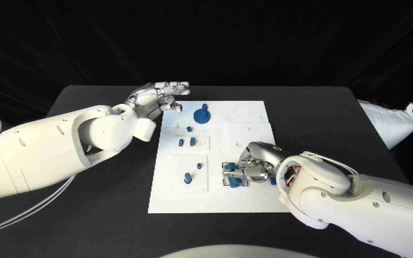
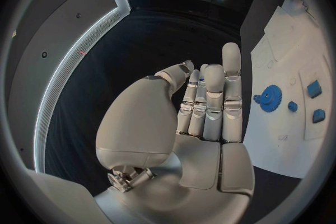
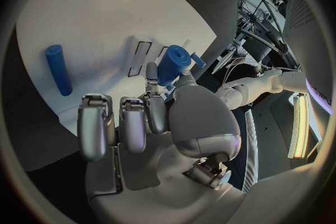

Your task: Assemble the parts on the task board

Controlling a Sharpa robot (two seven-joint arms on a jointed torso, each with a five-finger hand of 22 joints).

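The white task board (image 1: 245, 128) lies mid-table. A blue gear (image 1: 202, 114) (image 2: 269, 98) sits near its far edge, with small blue parts (image 1: 187, 142) (image 2: 314, 89) standing in the left column. My left hand (image 1: 160, 98) (image 2: 206, 102) hovers over the board's far left corner, fingers close together; nothing is held between thumb and finger. My right hand (image 1: 252, 169) (image 3: 143, 123) hovers over the board's near right area and pinches a blue cylinder (image 3: 174, 65) (image 1: 232, 174). A blue peg (image 3: 59, 69) lies on the board (image 3: 91, 17) beside it.
Two narrow slots (image 3: 141, 58) sit in the board just beyond my right fingertips. More blue pegs (image 1: 188, 178) stand in the near left panel. Black table (image 1: 103, 198) surrounds the board on every side; a cable runs under my left arm.
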